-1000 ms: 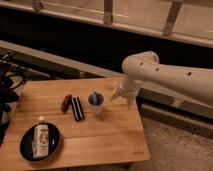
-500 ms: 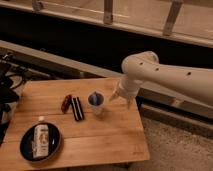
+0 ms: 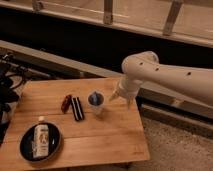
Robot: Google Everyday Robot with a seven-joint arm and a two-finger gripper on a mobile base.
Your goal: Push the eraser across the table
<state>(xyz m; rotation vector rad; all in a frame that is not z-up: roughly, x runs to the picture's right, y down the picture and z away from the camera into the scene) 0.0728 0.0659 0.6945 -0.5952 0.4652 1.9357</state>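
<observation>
While the gripper (image 3: 121, 99) hangs, fingers apart and empty, the flat black eraser (image 3: 77, 108) lies left of them on the light wooden table (image 3: 112, 137).

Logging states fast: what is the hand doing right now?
The hand: part open; it hangs over the table, beside the cup, away from the eraser.

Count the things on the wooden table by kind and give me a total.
Eraser: 1
Red-and-dark object: 1
Cup: 1
Dark plate: 1
Pale bottle-like item on the plate: 1
Total: 5
The gripper hangs over the table, beside the cup.
</observation>
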